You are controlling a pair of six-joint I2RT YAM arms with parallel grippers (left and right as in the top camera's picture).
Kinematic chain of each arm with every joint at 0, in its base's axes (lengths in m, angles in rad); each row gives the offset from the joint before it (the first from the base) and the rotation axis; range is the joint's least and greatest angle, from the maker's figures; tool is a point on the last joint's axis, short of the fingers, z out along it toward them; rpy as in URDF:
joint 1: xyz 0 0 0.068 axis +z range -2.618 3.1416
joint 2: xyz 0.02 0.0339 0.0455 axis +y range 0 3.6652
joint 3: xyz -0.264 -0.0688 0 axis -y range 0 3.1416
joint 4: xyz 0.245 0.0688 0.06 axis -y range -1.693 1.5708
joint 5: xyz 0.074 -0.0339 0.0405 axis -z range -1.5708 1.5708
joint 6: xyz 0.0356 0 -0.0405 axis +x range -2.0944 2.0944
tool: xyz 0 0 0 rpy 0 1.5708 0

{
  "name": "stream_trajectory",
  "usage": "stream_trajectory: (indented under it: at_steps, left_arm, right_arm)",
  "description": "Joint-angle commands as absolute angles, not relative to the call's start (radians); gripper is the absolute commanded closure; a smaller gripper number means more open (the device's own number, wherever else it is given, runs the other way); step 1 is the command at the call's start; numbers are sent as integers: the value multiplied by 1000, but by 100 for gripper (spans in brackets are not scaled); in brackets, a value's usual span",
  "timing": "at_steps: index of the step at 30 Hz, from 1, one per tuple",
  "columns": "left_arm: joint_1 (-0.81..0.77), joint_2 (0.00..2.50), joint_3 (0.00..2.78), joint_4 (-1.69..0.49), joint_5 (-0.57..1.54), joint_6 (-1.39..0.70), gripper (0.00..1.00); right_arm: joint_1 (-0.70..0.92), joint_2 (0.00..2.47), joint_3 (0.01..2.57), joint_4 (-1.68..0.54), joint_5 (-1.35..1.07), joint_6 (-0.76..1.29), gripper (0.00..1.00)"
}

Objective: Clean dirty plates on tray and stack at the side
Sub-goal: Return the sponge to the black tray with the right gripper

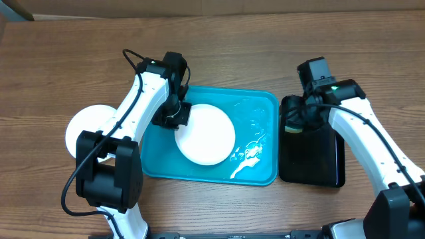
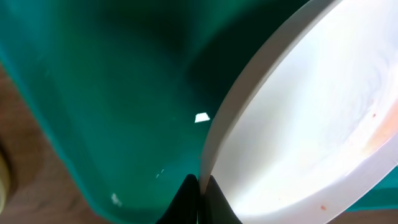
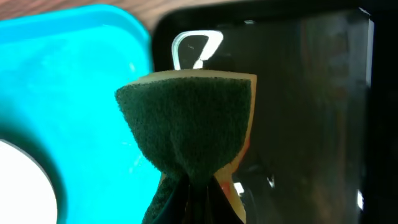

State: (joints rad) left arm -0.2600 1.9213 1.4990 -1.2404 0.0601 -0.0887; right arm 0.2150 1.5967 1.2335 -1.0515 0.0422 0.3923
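The left end effector (image 2: 199, 186) is closed on the rim of a white plate (image 2: 311, 124), its two tips pinching the thin edge at the plate's left side. In the left wrist view the plate's face is mostly clean, with faint orange traces near its far edge. It is held above the turquoise tray (image 2: 112, 93). A shadow under the gripped edge suggests that side is tipped up, but I cannot be sure.

The right end effector (image 3: 193, 186) is clamped on a green-faced sponge (image 3: 186, 124), squeezing it to a waist, and hangs over the black tray (image 3: 298, 93) just right of the turquoise one. Wet streaks (image 1: 249, 153) lie in the turquoise tray's right half.

A second white plate (image 1: 83, 126) sits on the desk (image 1: 66, 53) left of the tray, partly under the left arm. No third plate shows.

The weak spot is the grip: a narrow pinch on a wet, smooth rim, with the plate's weight hanging off to one side. If it swings or is carried fast it may pivot or slip out and drop. Stacking it would also leave the orange traces on. Lowered off-centre, it could slide off the plate below.
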Motion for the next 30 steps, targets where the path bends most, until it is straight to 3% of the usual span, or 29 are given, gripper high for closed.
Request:
stream_trajectory:
  at_steps: [1, 13, 25, 30]
  left_arm:
    - [-255, 1892, 1522, -1209, 144, -34, 96]
    - [-258, 1801, 1672, -1219, -233, -219, 96]
    - [-358, 1674, 1691, -1226, -646, -259, 96]
    - [-443, 1674, 1691, -1230, -795, -258, 96]
  right_arm:
    - [183, 1586, 1253, -1070, 71, 397, 96]
    - [142, 1586, 1189, -1085, 65, 393, 96]
    - [142, 1586, 844, -670, -85, 396, 96]
    - [142, 1586, 764, -632, -99, 551, 96]
